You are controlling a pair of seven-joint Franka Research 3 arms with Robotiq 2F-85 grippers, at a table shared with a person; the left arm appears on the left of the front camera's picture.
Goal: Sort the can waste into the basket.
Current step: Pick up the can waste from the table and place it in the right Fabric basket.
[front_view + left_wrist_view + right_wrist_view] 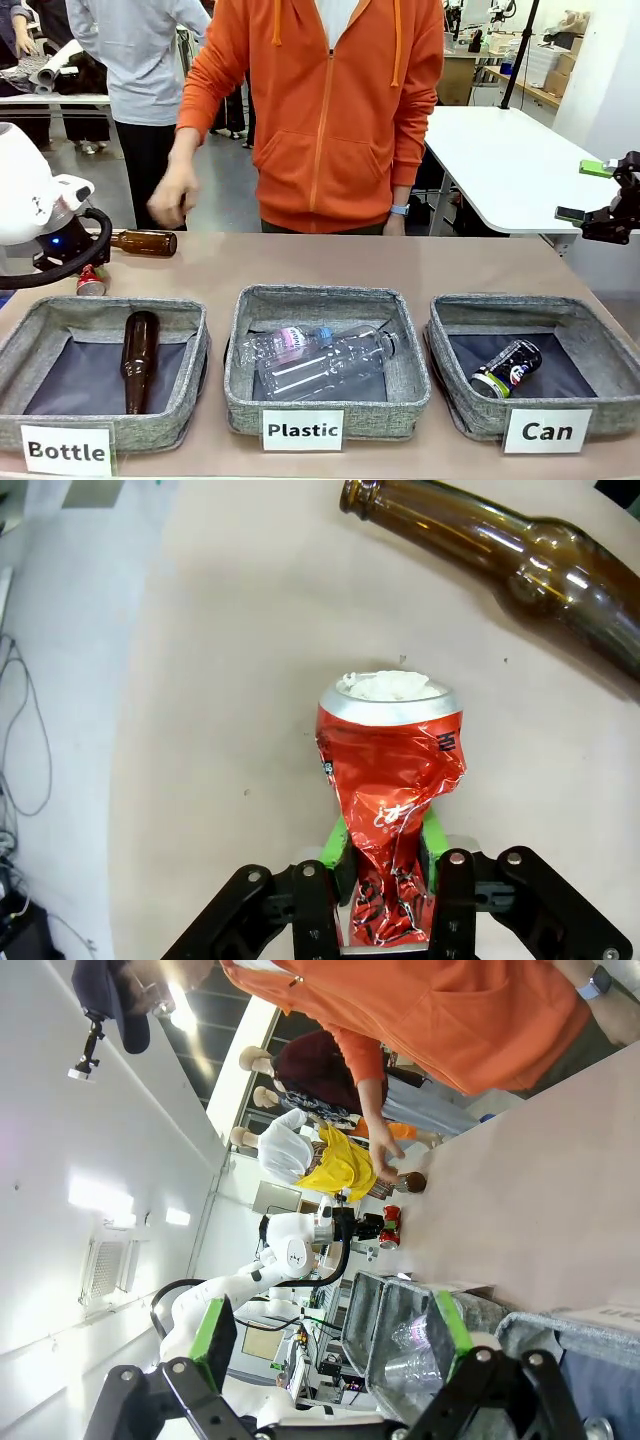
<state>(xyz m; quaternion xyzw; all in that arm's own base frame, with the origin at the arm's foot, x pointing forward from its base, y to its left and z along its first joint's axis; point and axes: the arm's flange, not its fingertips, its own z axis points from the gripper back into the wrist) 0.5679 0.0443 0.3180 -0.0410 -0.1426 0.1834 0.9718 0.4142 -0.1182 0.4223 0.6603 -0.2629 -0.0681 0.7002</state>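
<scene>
A red crushed can lies on its side on the tan table with my left gripper shut on it, green pads pressing both sides. In the front view the same red can shows at the far left under the left arm. A black can with a silver top lies on its side in the grey basket labelled "Can" at the front right. My right gripper hangs open above the table's right edge, holding nothing; in its wrist view its fingers stand wide apart.
A brown glass bottle lies on the table just behind the red can. The "Bottle" basket holds another brown bottle; the "Plastic" basket holds clear bottles. A person in an orange hoodie stands at the far side, one hand lowered near the left.
</scene>
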